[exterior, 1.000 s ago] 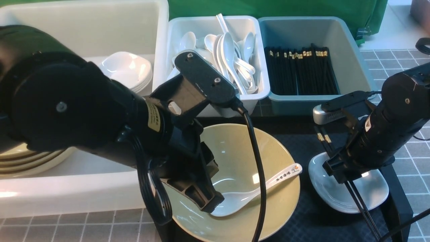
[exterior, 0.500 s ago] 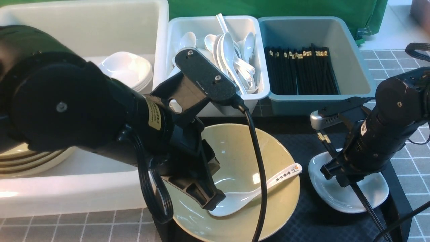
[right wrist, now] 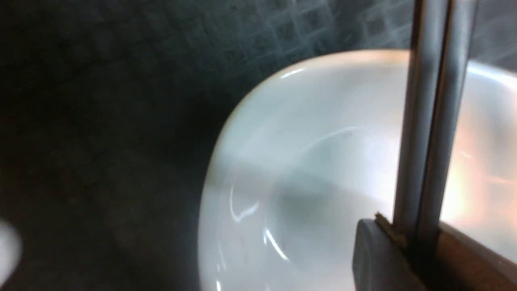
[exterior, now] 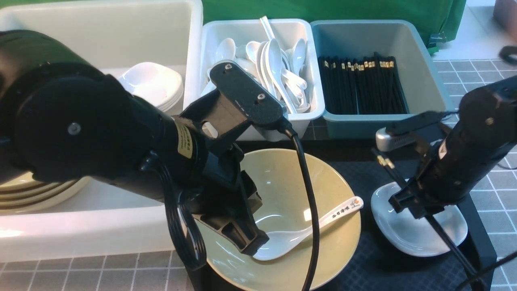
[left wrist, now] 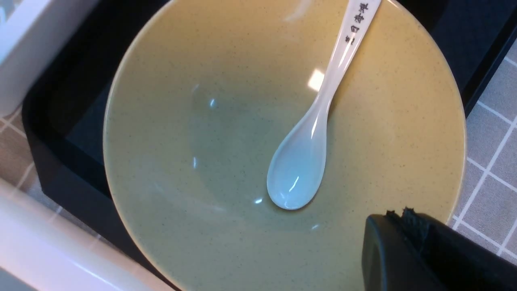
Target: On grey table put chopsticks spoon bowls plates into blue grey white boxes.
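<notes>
An olive-yellow bowl sits on the black tray with a white spoon lying inside, handle on the rim. My left gripper hangs shut and empty just over the bowl, beside the spoon's scoop. To the right, a small white plate rests on the tray. My right gripper is over it, shut on the pair of black chopsticks, which slant across the plate.
At the back stand a blue box of chopsticks, a white box of spoons and a large white box with stacked plates and bowls. The black tray lies on the grey table. My left arm hides much of the big box.
My right gripper has closed in on the chopsticks, and the pair has shifted slightly with it over the plate. My left gripper has barely moved.
</notes>
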`<state>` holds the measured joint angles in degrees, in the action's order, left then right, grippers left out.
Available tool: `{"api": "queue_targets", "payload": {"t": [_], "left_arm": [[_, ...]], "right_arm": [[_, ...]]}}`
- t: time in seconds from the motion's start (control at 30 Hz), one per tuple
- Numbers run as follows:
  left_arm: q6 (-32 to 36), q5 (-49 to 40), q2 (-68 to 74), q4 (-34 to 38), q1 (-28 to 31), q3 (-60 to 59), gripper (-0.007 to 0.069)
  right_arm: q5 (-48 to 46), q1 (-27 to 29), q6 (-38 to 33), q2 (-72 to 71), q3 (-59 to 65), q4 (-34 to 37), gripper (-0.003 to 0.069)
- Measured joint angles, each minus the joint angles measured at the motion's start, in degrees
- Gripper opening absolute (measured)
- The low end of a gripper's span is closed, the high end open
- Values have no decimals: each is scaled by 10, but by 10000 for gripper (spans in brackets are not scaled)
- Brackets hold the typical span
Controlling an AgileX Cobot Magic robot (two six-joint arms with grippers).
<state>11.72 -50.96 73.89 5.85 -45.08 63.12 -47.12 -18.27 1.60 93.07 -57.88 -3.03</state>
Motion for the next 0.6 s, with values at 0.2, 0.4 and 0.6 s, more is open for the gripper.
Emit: {"api": "queue_targets", "payload": {"t": [0.2,0.4,0.6], "left_arm": [[-11,57,0,-7,0,0,-8],[-22,128,48,9,46,35,-8],[17,160,116,38,125,102,-8]], "right_arm": [[-42,0,-23,-54,-37,0,155],[-46,0,-31,-48,-163,0,155],[-13,6,-10,34,-311,1,155]]}}
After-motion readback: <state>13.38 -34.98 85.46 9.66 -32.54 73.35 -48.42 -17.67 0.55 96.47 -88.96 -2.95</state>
